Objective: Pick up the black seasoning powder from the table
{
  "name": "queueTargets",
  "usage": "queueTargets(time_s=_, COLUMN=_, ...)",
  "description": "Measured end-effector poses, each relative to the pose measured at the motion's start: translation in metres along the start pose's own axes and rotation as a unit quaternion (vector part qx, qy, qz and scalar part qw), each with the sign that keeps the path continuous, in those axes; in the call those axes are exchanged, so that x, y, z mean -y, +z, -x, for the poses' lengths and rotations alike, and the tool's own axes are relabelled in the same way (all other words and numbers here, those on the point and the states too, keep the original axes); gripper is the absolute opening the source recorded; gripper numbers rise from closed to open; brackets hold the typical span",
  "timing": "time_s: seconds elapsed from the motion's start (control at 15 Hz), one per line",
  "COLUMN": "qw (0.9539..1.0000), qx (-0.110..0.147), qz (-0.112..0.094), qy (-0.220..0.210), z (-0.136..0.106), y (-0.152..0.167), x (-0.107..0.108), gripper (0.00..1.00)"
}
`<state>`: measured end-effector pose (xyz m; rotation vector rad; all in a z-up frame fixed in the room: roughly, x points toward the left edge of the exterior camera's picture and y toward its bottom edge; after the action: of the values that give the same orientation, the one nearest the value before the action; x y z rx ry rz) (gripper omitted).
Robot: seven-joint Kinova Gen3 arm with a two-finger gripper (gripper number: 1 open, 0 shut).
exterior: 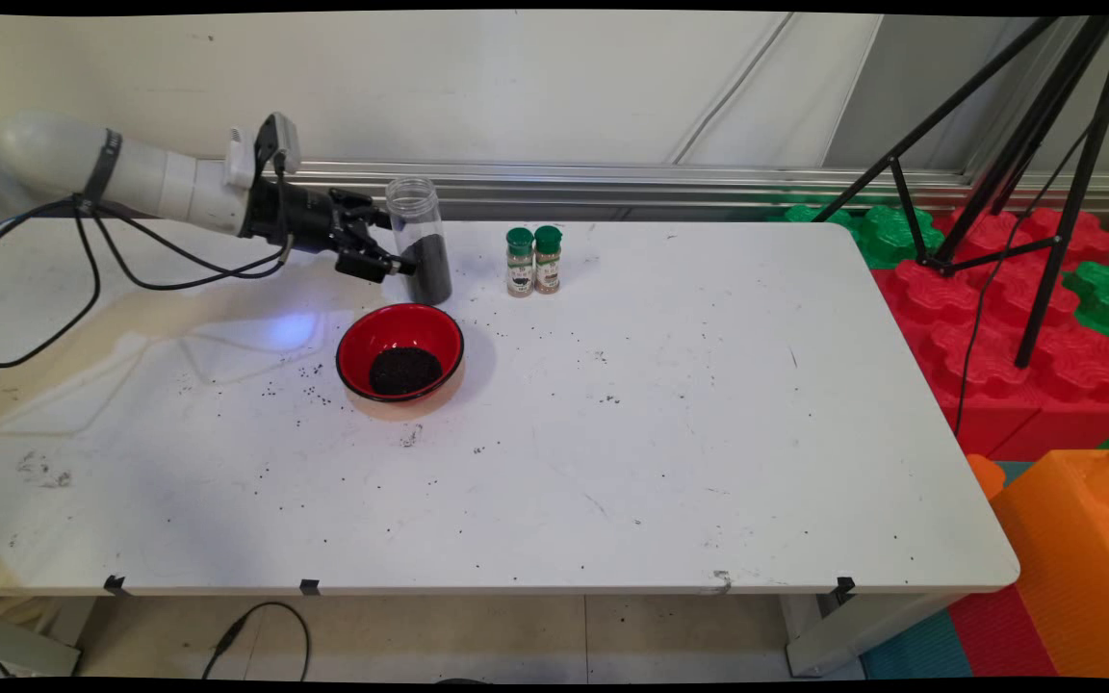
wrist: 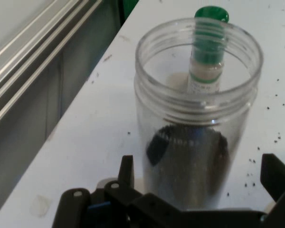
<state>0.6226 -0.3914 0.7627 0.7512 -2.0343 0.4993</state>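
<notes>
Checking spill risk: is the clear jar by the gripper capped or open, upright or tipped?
Open and upright. The clear jar shows a bare threaded rim with no lid, stands on the table, and holds dark grains in its lower part.

Main view: I look down from above the table's (exterior: 670, 462) near side, across it to the wall (exterior: 477, 87) behind; it sits far enough back to take in the whole tabletop.
Hand view: I look along the gripper (wrist: 199, 190) from very close, slightly downward, at the open jar (wrist: 197, 109) that fills most of the picture.
Shared: I see in both the jar (exterior: 418, 241), a green-capped bottle (wrist: 208, 47) beyond it, the table's far edge and the metal rail (exterior: 670, 175) behind it.
</notes>
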Motion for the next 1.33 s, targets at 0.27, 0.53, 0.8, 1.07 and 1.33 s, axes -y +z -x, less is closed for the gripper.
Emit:
queueTargets(time_s=0.27, qw=0.9998, qx=-0.014, qz=0.009, qy=0.009, z=0.001, y=0.015, x=0.006, gripper=1.00)
queueTargets(time_s=0.53, qw=0.9993, qx=-0.027, qz=0.018, qy=0.016, z=0.003, y=0.028, x=0.012, gripper=1.00)
queueTargets(time_s=0.8, qw=0.9988, qx=-0.036, qz=0.025, qy=0.020, z=0.006, y=0.035, x=0.017, gripper=1.00)
queueTargets(time_s=1.07, qw=0.9982, qx=-0.043, qz=0.033, qy=0.023, z=0.008, y=0.040, x=0.020, gripper=1.00)
queueTargets(time_s=1.33, qw=0.9974, qx=-0.051, qz=0.043, qy=0.027, z=0.010, y=0.043, x=0.022, gripper=1.00)
